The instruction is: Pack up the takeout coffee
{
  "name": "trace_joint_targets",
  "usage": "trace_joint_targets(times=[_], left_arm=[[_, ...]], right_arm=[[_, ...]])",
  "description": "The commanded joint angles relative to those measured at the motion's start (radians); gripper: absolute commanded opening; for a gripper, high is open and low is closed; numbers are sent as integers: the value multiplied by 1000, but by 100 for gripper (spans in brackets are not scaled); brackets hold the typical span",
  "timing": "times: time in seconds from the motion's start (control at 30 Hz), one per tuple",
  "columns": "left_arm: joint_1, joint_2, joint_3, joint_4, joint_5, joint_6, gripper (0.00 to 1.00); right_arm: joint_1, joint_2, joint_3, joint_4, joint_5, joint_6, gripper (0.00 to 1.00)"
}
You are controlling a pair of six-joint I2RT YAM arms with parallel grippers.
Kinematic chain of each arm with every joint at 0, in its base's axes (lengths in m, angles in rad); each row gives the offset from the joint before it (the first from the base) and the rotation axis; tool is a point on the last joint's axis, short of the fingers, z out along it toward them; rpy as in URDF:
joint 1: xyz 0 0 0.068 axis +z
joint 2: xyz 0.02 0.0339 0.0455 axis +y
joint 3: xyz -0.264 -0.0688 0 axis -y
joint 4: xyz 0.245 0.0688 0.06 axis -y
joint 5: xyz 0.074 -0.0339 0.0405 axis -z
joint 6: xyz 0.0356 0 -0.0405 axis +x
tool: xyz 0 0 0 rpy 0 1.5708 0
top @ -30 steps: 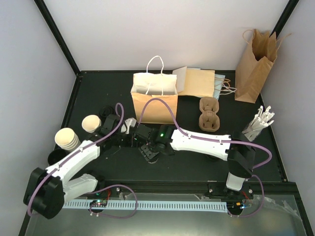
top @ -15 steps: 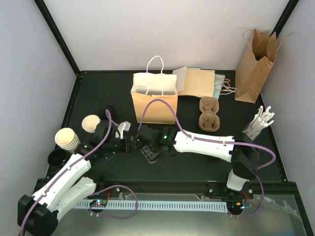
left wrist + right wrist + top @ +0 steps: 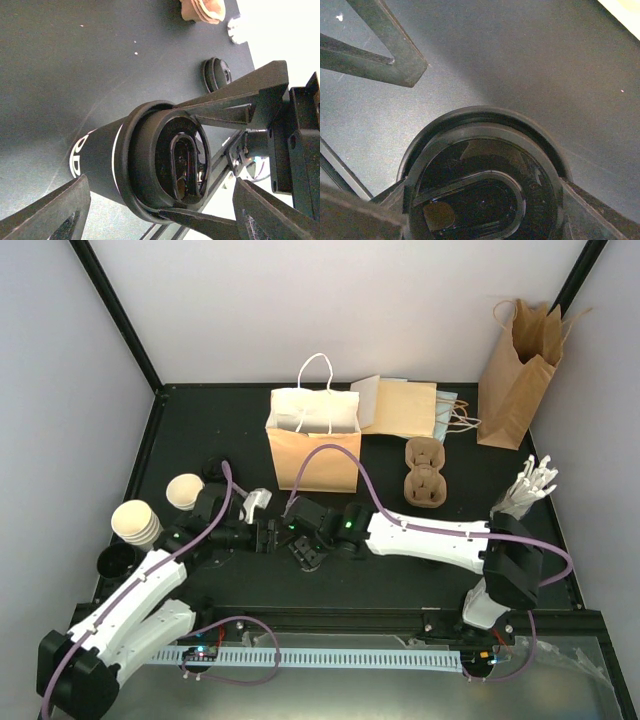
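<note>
The takeout coffee is a dark cup [image 3: 97, 155] with white lettering and a round black lid [image 3: 170, 160]. In the top view it stands at the table's middle front [image 3: 306, 553], between the two arms. My right gripper [image 3: 482, 200] comes down from above, shut on the lid [image 3: 485, 185], with a finger on each side of the rim. Its thin fingers [image 3: 235, 100] show above and below the lid in the left wrist view. My left gripper [image 3: 161, 182] reaches in from the left [image 3: 267, 535], open. Its fingers stand wide on either side of the cup without visible touch.
An open kraft bag [image 3: 313, 445] with white handles stands behind the cup, and flat bags [image 3: 405, 405] lie beside it. A tall bag [image 3: 518, 360] is at the back right. A pulp carrier [image 3: 424, 472], cream cups [image 3: 185, 490], a cup stack [image 3: 137, 523], black lids [image 3: 118, 560] and white cutlery [image 3: 528, 490] surround the arms.
My left gripper has barely moved, still beside the cup. The right arm has shifted slightly, still gripping the lid.
</note>
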Motion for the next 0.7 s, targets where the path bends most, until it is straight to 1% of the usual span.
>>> trace_joint_targets(times=[0.0, 0.2, 0.5, 0.67], left_arm=[[-5, 49, 61, 28, 72, 79, 81], [-5, 92, 91, -17, 35, 86, 82], [-5, -31, 88, -14, -61, 70, 85], [-5, -40, 90, -12, -80, 73, 86]], right_arm=[[-11, 27, -146, -203, -62, 55, 73], [-15, -11, -129, -246, -52, 145, 73], [-15, -4, -39, -359, 5, 188, 73], [-15, -14, -41, -384, -9, 204, 73]])
